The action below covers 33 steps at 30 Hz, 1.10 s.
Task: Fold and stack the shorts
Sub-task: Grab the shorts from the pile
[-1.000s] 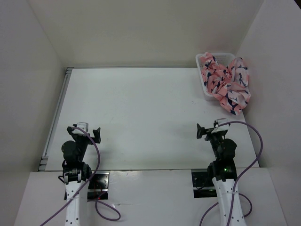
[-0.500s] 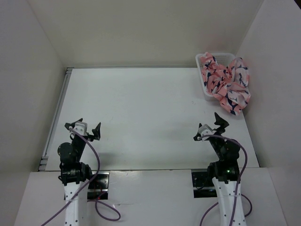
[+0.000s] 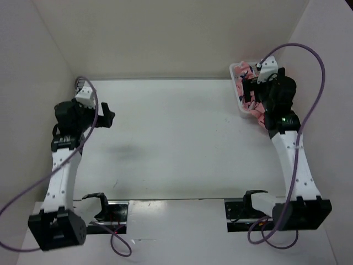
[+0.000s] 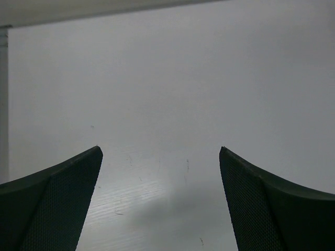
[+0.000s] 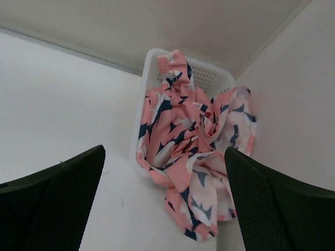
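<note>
The salmon-pink shorts (image 5: 193, 157) with navy and white print lie crumpled in the white mesh basket (image 5: 210, 77) at the table's far right corner. Part of them spills over the basket's near rim onto the table. In the top view the shorts (image 3: 257, 114) are mostly hidden under the right arm. My right gripper (image 3: 248, 85) is open and empty, hovering above the basket (image 3: 236, 69); its jaws (image 5: 165, 150) stand wide apart either side of the heap. My left gripper (image 3: 106, 117) is open and empty above the far-left table; its wrist view (image 4: 159, 149) shows only bare table.
The white table (image 3: 176, 127) is enclosed by white walls on three sides. The right wall stands close beside the basket. A metal rail (image 4: 4, 104) runs along the table's left edge.
Both arms have risen from their folded pose at the near edge and reached forward. The right gripper now hangs over the basket, the left over the far-left table. The shorts have not moved.
</note>
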Tool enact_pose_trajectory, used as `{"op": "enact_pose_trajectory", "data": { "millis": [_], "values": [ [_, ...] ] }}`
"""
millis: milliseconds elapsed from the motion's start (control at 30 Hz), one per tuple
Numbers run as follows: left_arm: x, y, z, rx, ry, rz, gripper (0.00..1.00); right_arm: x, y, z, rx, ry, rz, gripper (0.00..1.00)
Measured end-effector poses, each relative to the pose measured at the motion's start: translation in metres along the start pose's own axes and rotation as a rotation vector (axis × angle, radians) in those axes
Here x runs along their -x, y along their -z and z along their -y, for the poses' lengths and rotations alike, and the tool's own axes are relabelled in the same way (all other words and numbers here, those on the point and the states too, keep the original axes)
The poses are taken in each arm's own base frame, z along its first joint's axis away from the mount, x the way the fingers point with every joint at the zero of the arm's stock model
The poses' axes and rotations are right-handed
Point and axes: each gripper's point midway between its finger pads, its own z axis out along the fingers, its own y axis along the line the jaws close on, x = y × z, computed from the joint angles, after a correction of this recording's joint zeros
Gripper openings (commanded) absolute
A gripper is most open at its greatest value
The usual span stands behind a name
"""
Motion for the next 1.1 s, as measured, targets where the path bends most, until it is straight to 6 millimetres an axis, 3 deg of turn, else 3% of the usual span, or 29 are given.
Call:
{"op": "enact_pose_trajectory", "data": {
  "millis": [67, 200, 267, 367, 433, 467, 500, 533, 567, 667, 733, 900, 1100],
  "values": [
    [-0.001, -0.030, -0.009, -0.018, 0.035, -0.086, 0.99, -0.010, -0.034, -0.002, -0.018, -0.073, -0.075, 1.00],
    [-0.040, -0.067, -0.001, -0.058, 0.083, -0.288, 0.99, -0.065, -0.062, -0.044, 0.047, -0.147, -0.311, 1.00],
    [-0.056, -0.085, 0.003, -0.075, 0.096, -0.371, 0.99, -0.075, -0.078, -0.055, 0.058, -0.171, -0.375, 1.00],
    [-0.082, -0.103, -0.002, -0.065, 0.128, -0.498, 0.99, -0.075, -0.112, -0.053, 0.037, -0.211, -0.422, 0.98],
    [-0.100, -0.111, -0.006, -0.056, 0.156, -0.593, 0.99, -0.070, -0.142, -0.042, 0.018, -0.263, -0.420, 0.90],
    [-0.106, -0.114, -0.008, -0.053, 0.167, -0.631, 0.99, -0.073, -0.156, -0.035, 0.006, -0.290, -0.422, 0.77],
    [-0.112, -0.116, -0.010, -0.052, 0.176, -0.664, 0.99, -0.077, -0.168, -0.027, -0.008, -0.313, -0.426, 0.71],
    [-0.117, -0.118, -0.010, -0.051, 0.185, -0.689, 0.99, -0.085, -0.179, -0.018, -0.028, -0.339, -0.435, 0.65],
    [-0.120, -0.117, -0.010, -0.053, 0.193, -0.712, 0.99, -0.095, -0.188, -0.012, -0.041, -0.357, -0.450, 0.48],
    [-0.120, -0.118, -0.008, -0.066, 0.208, -0.747, 0.99, -0.130, -0.210, -0.005, -0.060, -0.417, -0.509, 0.35],
    [-0.115, -0.124, -0.007, -0.074, 0.205, -0.746, 0.99, -0.152, -0.220, -0.012, -0.050, -0.454, -0.552, 0.44],
    [-0.119, -0.138, 0.007, -0.111, 0.185, -0.763, 0.99, -0.193, -0.230, -0.037, -0.008, -0.498, -0.649, 0.50],
    [-0.141, -0.145, 0.024, -0.146, 0.176, -0.828, 0.99, -0.210, -0.235, -0.047, -0.012, -0.543, -0.685, 0.52]
  ]
}}
